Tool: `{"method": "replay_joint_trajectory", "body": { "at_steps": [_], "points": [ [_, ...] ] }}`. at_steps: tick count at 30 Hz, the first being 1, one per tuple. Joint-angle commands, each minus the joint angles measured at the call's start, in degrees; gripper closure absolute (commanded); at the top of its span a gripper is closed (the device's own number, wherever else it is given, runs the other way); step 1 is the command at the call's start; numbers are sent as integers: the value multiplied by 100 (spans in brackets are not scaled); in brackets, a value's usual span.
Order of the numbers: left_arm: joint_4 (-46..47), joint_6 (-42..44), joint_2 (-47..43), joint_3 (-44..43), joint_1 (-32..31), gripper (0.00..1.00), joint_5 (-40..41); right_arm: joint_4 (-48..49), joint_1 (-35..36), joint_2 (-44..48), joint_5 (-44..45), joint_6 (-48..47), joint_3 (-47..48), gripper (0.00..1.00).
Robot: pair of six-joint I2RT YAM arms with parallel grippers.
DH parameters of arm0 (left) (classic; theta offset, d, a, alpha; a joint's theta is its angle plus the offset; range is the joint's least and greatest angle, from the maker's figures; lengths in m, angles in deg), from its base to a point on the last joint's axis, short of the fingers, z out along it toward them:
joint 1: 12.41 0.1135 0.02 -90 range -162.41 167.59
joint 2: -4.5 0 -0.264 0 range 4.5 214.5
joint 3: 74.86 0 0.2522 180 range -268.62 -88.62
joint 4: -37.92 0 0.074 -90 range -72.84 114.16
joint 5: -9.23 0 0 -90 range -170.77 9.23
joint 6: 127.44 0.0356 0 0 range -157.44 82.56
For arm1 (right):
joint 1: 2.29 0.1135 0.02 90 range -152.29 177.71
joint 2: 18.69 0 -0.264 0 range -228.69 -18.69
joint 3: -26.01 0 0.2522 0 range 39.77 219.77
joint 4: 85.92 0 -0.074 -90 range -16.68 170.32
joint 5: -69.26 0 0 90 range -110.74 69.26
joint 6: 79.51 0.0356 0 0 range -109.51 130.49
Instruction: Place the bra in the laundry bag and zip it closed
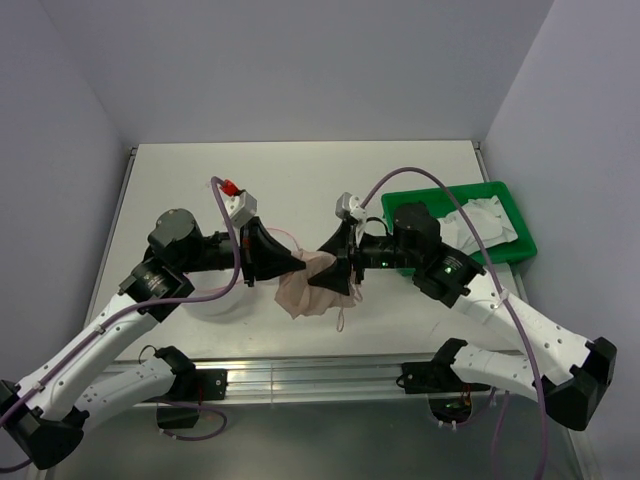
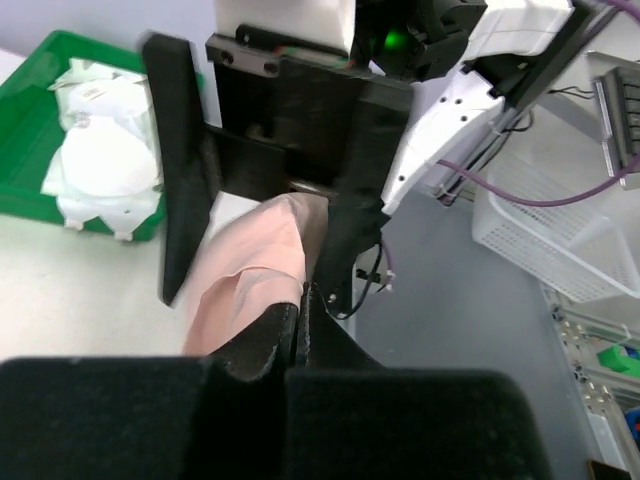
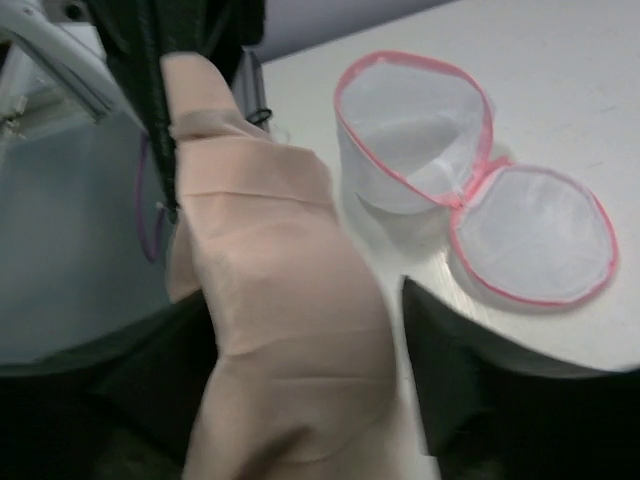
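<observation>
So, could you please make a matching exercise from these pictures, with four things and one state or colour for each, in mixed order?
Things:
1. bra
2. laundry bag
3. green tray
4. left gripper

States:
a. shut on pink fabric
b. unzipped, standing open
c. holds white items
d. pale pink-beige, hanging down

Pairs: 1-d, 2-b, 3-c, 4-a

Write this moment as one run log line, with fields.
left jaws: shut on bra | right jaws: open around bra | bag: unzipped, empty
</observation>
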Motion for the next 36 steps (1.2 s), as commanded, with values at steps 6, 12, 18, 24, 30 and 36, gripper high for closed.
{"method": "replay_joint_trajectory", "body": {
  "at_steps": [6,12,18,24,30,36],
  "points": [
    [-1149,567,-236,-521,-20,82,1744,6,31,-417,379,435,291,84],
    [-2184,189,-482,-626,-19,22,5030,181,31,-716,792,628,431,100],
    [-3170,-531,-517,-346,191,19,7450,1040,31,-1199,1074,1251,686,100],
    [-3575,-743,-982,94,1209,26,7786,3009,48,-2086,1329,2499,862,100],
    [-3707,-1006,-1493,612,2326,29,7472,5074,356,-2895,2716,3545,713,100],
    [-3672,-1323,-1466,894,2767,24,6995,6394,628,-3914,4226,4390,809,100]
  ]
}}
